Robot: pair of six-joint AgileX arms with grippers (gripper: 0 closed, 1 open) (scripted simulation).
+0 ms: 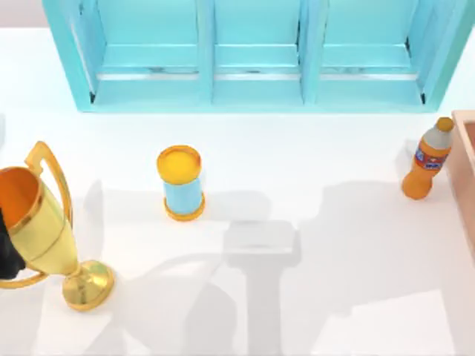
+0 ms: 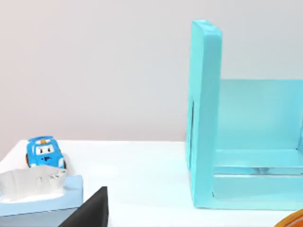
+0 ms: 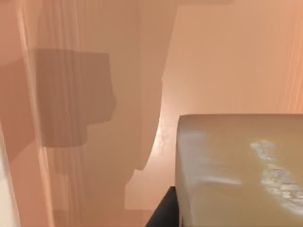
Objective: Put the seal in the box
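While the seal (image 3: 239, 165) sits close under my right wrist camera, its pale-marked tan face fills the near corner of that view and pinkish-tan surfaces of the box (image 3: 85, 118) stand all around it, a blocky shadow falling on one of them. A dark sliver, which looks like part of my right gripper, shows at the seal's lower edge, but I cannot tell how far that gripper's fingers are parted or whether they have hold of the seal. Whether the seal touches the box floor I cannot tell either.

From above, the box (image 1: 466, 178) shows as a thick wall at the table's right edge, with an orange bottle (image 1: 427, 160) standing just beside it. A blue can (image 1: 182, 182) with orange ends stands upright near the table's middle. A gold trophy (image 1: 46, 230) stands at the left edge, with a dark shape against its cup at the frame's border. A turquoise cabinet (image 1: 256, 55) spans the far side.

My left arm's wrist camera looks level across the table at the cabinet's end panel, a blue toy car (image 2: 45, 152) and a tissue box (image 2: 40, 194); a dark wedge sits at the near edge, and I cannot tell that gripper's state.
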